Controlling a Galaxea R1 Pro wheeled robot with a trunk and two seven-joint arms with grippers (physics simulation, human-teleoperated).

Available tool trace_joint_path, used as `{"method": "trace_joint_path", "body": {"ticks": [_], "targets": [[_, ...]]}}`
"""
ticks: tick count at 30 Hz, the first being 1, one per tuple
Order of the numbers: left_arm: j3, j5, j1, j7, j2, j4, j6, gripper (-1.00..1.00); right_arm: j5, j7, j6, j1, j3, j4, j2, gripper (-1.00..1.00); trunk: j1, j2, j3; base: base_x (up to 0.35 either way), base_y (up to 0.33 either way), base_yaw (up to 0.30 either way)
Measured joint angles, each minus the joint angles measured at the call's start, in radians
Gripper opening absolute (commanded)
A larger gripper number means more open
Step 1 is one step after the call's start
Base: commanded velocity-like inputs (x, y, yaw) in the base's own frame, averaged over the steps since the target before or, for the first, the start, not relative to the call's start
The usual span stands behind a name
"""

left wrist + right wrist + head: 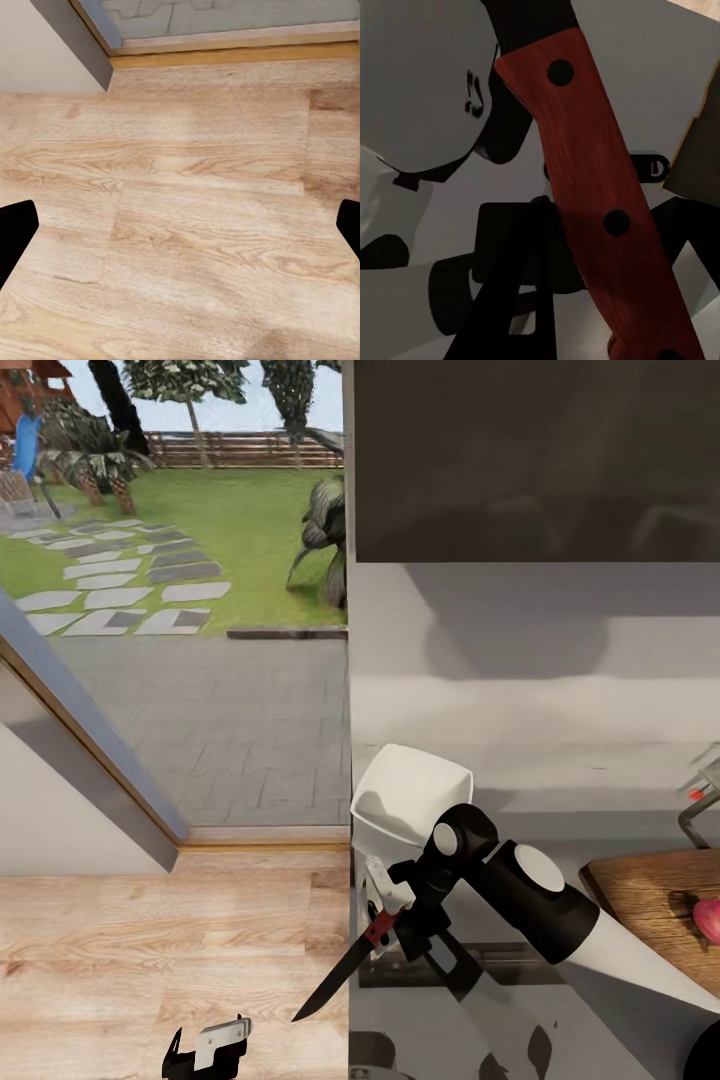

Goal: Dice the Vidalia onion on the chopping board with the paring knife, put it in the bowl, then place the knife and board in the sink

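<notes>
Head view shows the right end effector (395, 925) closed on the knife (345, 970), gripping it at the red handle; the dark blade points down and away past the edge of the surface (600, 800), over the wood floor (150, 940). Right wrist view confirms the hold: the handle (600, 210) with its dark rivets lies close along the fingers.

The left end effector (210, 1050) hangs low over the floor, well apart from the work. In the left wrist view its two fingertips (15, 232) sit wide apart at the picture's edges with bare planks between them, so it is open and holds nothing.

The onion (708, 918) rests whole on the board (640, 900), at the right edge of the head view. The board lies on the surface, near the tap (700, 800) with its red knob. The white bowl (410, 800) stands on the surface just behind the right arm; no diced pieces can be seen in it.

Assessment of progress: the onion is out of the sink and on the board, and the knife is in hand. Dicing is judged not yet done, since the bulb appears uncut. Remaining: dice the onion, transfer the pieces to the bowl, then put knife and board into the sink. The basin itself cannot be made out here.
</notes>
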Motion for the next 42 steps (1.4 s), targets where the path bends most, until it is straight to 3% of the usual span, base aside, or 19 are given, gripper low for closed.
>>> {"method": "trace_joint_path", "body": {"ticks": [4, 9, 30, 36, 42], "targets": [[0.000, 0.000, 0.000, 0.000, 0.000, 0.000, 0.000, 1.00, 0.001, 0.000, 0.000, 0.000, -0.010, 0.019, 0.009, -1.00, 0.000, 0.000, 0.004, 0.000, 0.000, 0.000], [0.000, 0.000, 0.000, 0.000, 0.000, 0.000, 0.000, 1.00, 0.000, 0.001, 0.001, 0.000, 0.020, 0.021, 0.016, -1.00, 0.000, 0.000, 0.012, 0.000, 0.000, 0.000], [0.000, 0.000, 0.000, 0.000, 0.000, 0.000, 0.000, 1.00, 0.001, 0.001, -0.001, 0.001, 0.021, 0.021, 0.021, -1.00, 0.000, 0.000, 0.045, 0.000, 0.000, 0.000], [0.000, 0.000, 0.000, 0.000, 0.000, 0.000, 0.000, 1.00, 0.001, -0.005, 0.010, 0.001, 0.016, 0.021, 0.040, -1.00, 0.000, 0.000, 0.054, 0.000, 0.000, 0.000], [0.000, 0.000, 0.000, 0.000, 0.000, 0.000, 0.000, 1.00, -0.001, -0.064, 0.068, 0.001, 0.014, 0.021, 0.063, -1.00, 0.001, 0.000, 0.064, -0.160, 0.000, 0.000]]}}
